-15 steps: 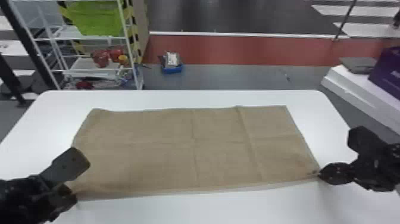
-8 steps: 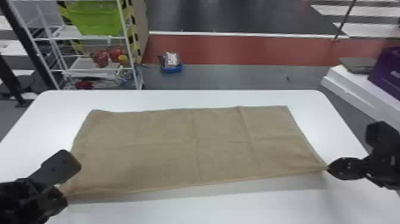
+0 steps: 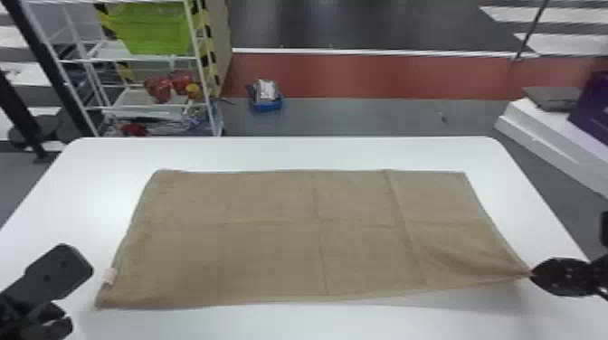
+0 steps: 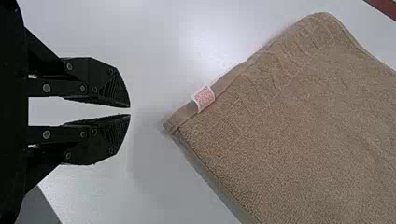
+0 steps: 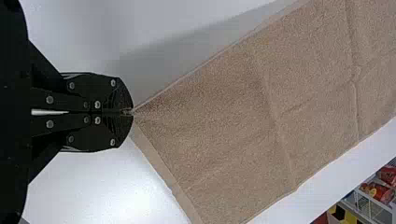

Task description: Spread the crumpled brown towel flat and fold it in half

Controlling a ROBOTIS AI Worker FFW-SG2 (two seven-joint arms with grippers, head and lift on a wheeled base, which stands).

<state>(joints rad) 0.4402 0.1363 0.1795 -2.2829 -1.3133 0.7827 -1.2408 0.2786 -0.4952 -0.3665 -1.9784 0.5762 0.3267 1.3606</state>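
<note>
1. The brown towel (image 3: 271, 235) lies spread on the white bench (image 3: 289, 153), wider than it is deep, with long creases running across it.
2. Bench top shows as a band between the towel's far edge and the bench's far edge, and more of it shows past both sides and along the near edge.
3. The bench's far corners are rounded, and its sides widen toward the robot.
4. The right pincer (image 3: 533, 274) is closed on the towel's near right corner, drawing it to a point; the near edge rises toward it, over a shadow on the bench.
5. The left pincer (image 3: 78, 296) is just beside the near left corner, apart from the cloth, its tips narrowly parted with nothing between them.
6. A small pinkish label (image 3: 109, 276) sits on the left edge, close to that corner.
7. Beyond the bench, at left, stands a wire rack (image 3: 203, 72) with a green bin (image 3: 151, 29); a blue container (image 3: 267, 106) is on the floor.
8. Past the right side, a white stand (image 3: 538, 122) bears a purple box (image 3: 592, 108).
</note>
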